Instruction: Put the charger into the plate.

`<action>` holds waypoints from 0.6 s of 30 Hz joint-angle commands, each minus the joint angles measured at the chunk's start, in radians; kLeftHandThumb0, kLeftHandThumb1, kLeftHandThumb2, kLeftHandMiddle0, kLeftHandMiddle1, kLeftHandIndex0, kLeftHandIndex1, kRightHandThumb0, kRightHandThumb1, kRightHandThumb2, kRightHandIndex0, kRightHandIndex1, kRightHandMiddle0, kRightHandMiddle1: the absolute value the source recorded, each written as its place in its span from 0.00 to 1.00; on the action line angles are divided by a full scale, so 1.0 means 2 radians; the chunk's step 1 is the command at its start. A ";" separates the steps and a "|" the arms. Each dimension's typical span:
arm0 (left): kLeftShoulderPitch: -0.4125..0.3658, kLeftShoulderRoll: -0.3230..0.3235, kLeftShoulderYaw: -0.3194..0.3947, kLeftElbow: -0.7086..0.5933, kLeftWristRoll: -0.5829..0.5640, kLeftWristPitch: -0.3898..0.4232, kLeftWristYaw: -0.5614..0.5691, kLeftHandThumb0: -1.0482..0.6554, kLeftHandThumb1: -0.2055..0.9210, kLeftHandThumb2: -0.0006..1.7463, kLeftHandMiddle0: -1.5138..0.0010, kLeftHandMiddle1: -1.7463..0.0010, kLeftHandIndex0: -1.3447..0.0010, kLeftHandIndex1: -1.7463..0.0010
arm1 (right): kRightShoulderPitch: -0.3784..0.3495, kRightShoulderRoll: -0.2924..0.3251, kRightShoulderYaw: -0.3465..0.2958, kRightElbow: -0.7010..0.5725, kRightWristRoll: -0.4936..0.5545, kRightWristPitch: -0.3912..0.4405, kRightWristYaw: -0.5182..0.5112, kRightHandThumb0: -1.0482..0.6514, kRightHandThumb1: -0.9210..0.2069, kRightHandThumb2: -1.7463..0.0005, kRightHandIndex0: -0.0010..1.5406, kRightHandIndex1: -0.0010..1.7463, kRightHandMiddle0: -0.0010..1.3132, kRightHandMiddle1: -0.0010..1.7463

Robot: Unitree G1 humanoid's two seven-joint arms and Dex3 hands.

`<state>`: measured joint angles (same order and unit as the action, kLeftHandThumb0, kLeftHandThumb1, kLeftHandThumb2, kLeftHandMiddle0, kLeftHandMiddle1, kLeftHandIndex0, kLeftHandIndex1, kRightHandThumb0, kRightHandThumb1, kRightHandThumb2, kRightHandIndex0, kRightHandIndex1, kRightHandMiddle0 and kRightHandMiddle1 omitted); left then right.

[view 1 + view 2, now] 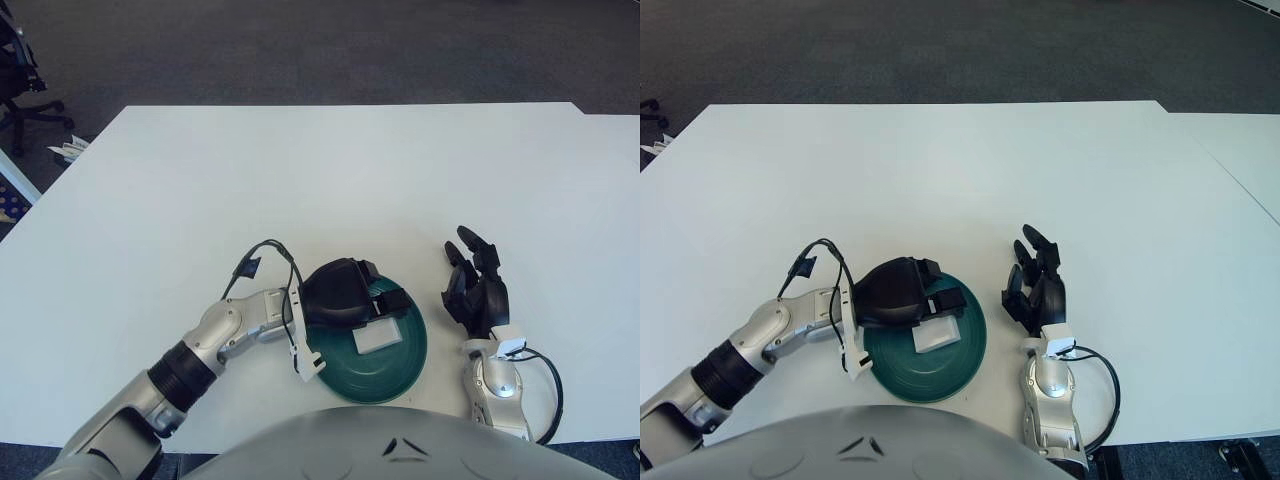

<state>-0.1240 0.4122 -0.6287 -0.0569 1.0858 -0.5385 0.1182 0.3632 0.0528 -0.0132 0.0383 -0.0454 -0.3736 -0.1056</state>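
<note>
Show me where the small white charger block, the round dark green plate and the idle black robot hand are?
small white charger block (376,338), left eye view, its top face.
round dark green plate (385,375), left eye view, bare inner floor near the front.
right robot hand (478,292), left eye view, its palm.

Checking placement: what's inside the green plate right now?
The white charger lies inside the plate. The left hand hangs over the plate's left part, hiding what's beneath it. Contact with the charger is unclear.

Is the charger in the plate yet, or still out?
In: the charger lies inside the plate, with the left hand above it.
</note>
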 commanded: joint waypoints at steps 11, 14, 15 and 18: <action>-0.004 0.020 0.016 -0.006 0.001 0.008 0.003 0.41 1.00 0.30 0.75 0.43 0.85 0.00 | 0.017 0.005 0.009 0.053 -0.011 0.057 -0.002 0.18 0.00 0.51 0.22 0.01 0.00 0.37; 0.003 0.027 0.033 -0.043 -0.021 0.013 -0.021 0.33 1.00 0.33 0.72 0.60 0.91 0.11 | 0.017 0.005 0.009 0.052 -0.009 0.057 0.000 0.19 0.00 0.51 0.22 0.00 0.00 0.37; 0.005 0.028 0.039 -0.055 -0.028 0.016 -0.029 0.28 1.00 0.35 0.71 0.65 0.93 0.19 | 0.017 0.005 0.008 0.052 -0.007 0.058 0.001 0.19 0.00 0.51 0.21 0.00 0.00 0.37; 0.009 0.029 0.054 -0.084 -0.049 0.024 -0.053 0.20 1.00 0.37 0.70 0.78 0.98 0.36 | 0.016 0.006 0.007 0.052 0.001 0.058 0.006 0.19 0.00 0.52 0.20 0.00 0.00 0.36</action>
<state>-0.1104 0.4642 -0.5612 -0.1599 1.0359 -0.5077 0.0503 0.3518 0.0527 -0.0082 0.0447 -0.0590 -0.3720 -0.1130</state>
